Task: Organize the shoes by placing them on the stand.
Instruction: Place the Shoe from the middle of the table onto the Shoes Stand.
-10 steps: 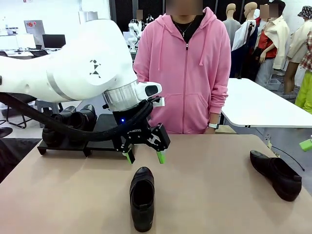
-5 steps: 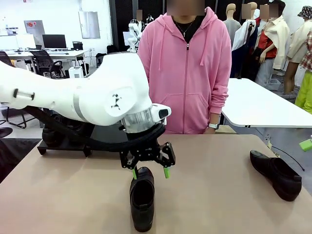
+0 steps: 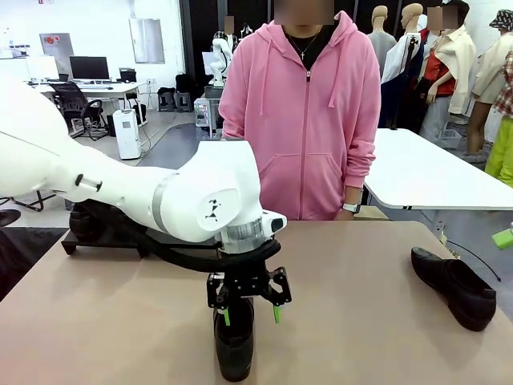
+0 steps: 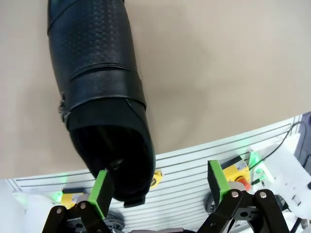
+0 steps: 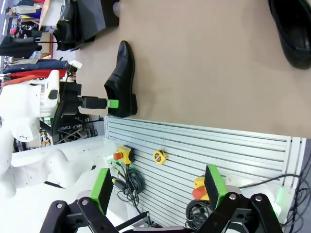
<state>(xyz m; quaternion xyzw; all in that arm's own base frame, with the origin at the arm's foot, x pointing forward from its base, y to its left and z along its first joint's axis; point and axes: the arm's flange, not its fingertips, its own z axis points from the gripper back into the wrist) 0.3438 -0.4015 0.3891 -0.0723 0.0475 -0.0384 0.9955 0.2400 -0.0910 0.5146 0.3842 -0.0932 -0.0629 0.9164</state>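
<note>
Shoe one (image 3: 235,345) lay on the tan table (image 3: 361,321), close to my edge. Its heel was toward me and its toe toward the person (image 3: 309,120) in the pink top. My left gripper (image 3: 252,315) hung right over the heel end, fingers wide apart, holding nothing. One green pad (image 4: 102,191) was over the dark hole of that shoe, and the other pad was out beside it. I could not tell if a pad touched the leather. From the front, my gripper hid the toe end. In my left wrist view the toe was cut off at the top.

Shoe two (image 3: 454,286) lay well apart, far over on my right side of the table. My right gripper (image 5: 158,189) was apart too, with nothing between its fingers.

My stand (image 3: 96,239) sat at the far left, mostly hidden behind my big white arm. In my right wrist view, what looked like other shoes (image 5: 65,26) sat on it, but the edge cut them off and I could not count them.
</note>
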